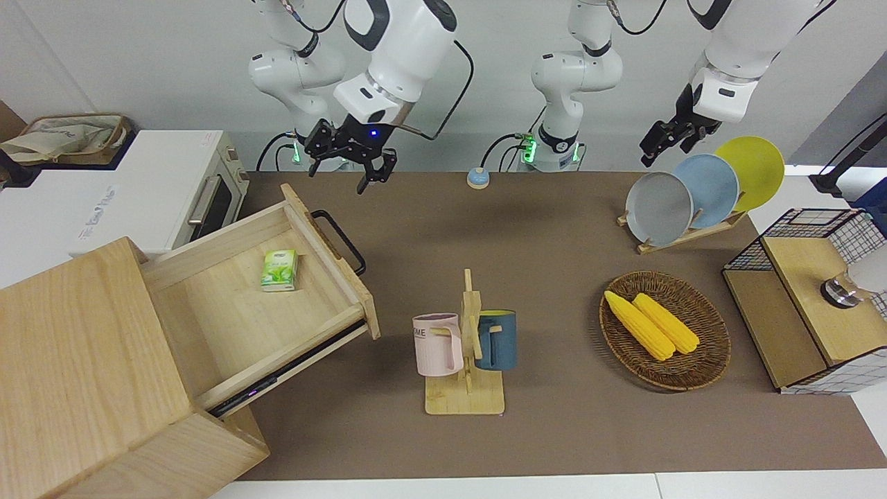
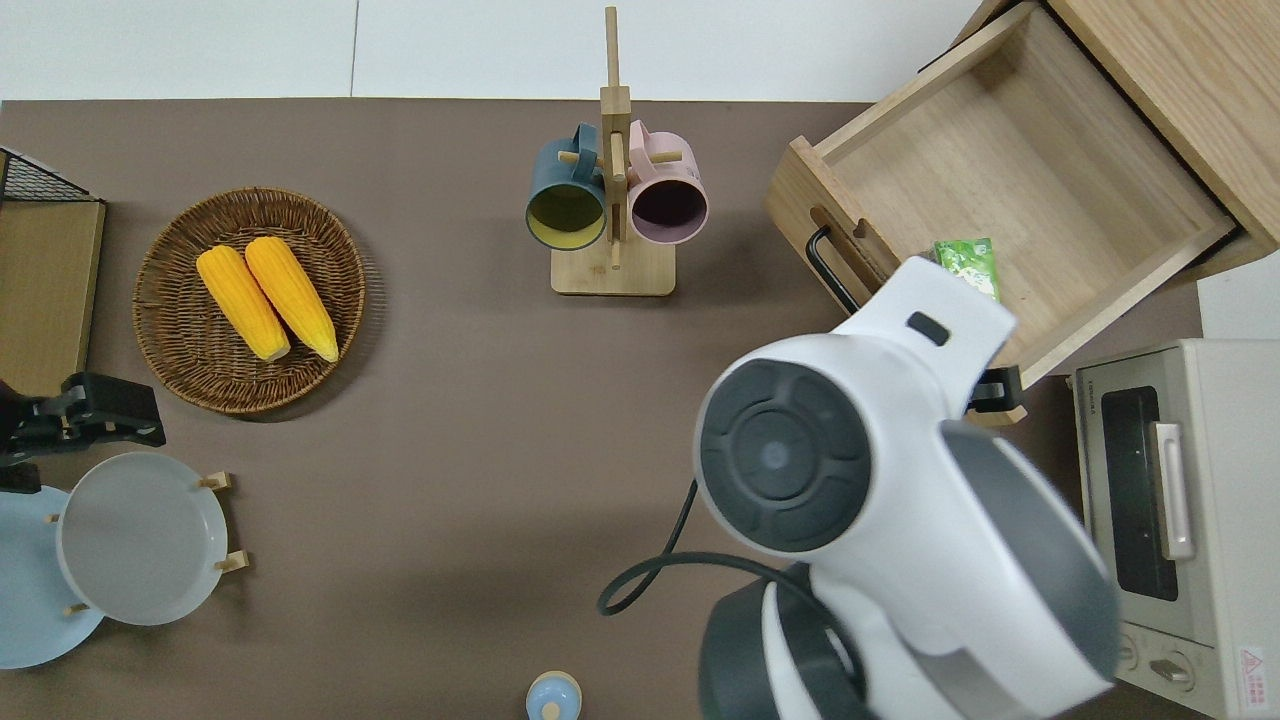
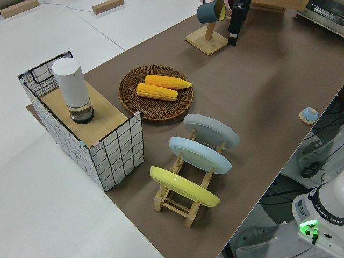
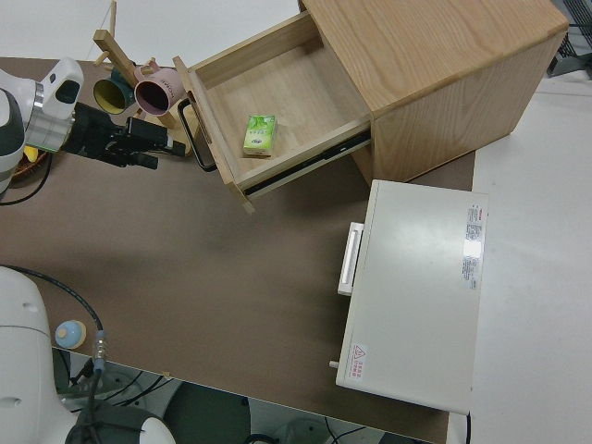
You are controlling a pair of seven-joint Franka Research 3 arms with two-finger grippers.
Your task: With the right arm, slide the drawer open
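- Drawer (image 1: 263,305) of pale, smooth-grained wood stands pulled far out of its big box (image 1: 90,374) at the table's right-arm end, a thin black bar handle (image 1: 339,241) on its front.
- My right gripper (image 1: 350,163) hangs free of that handle, close by it, fingers spread and holding nothing.
- My left arm is parked.
- A small green packet (image 4: 260,133) lies on the drawer floor; the overhead view half hides it under my arm, while the right side view shows it whole.

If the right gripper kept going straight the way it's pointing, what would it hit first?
The right gripper would most likely meet the thin black bar handle on the open light-wood drawer first, though depth is unclear.
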